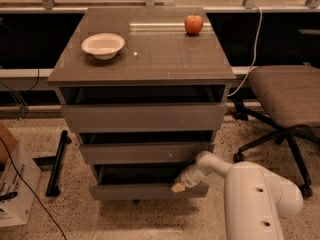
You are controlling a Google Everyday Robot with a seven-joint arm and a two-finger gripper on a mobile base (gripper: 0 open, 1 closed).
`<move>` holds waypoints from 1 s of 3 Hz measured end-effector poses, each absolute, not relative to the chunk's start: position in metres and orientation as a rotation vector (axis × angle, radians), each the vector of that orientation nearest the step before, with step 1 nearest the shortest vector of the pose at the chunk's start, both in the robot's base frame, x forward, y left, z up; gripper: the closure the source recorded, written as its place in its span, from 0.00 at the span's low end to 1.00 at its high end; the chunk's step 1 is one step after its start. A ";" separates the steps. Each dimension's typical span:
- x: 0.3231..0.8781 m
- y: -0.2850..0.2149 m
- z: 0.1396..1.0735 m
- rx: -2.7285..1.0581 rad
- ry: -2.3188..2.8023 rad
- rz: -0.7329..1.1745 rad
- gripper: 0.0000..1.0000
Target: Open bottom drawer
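The grey-brown cabinet (142, 64) has three drawers. The bottom drawer (145, 191) is the lowest and narrowest front, and it stands a little out from the cabinet with a dark gap above it. My gripper (178, 186) is at the right part of this drawer's upper edge, reaching in from the white arm (255, 199) at the lower right. Its cream tip touches the drawer front's top rim.
A white bowl (103, 45) and a red apple (194, 24) sit on the cabinet top. An office chair (285, 104) stands to the right. A cardboard box (12, 184) and a black bar (56, 161) lie on the floor at the left.
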State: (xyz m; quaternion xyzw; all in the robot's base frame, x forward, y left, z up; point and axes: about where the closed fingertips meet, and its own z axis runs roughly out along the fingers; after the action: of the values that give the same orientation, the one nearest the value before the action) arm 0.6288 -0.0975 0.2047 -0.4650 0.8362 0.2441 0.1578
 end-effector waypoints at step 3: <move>0.562 -0.086 0.203 -1.362 2.466 0.780 0.00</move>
State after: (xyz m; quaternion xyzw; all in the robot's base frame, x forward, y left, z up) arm 0.5619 -0.0864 0.2034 -0.4631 0.8386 0.2653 0.1090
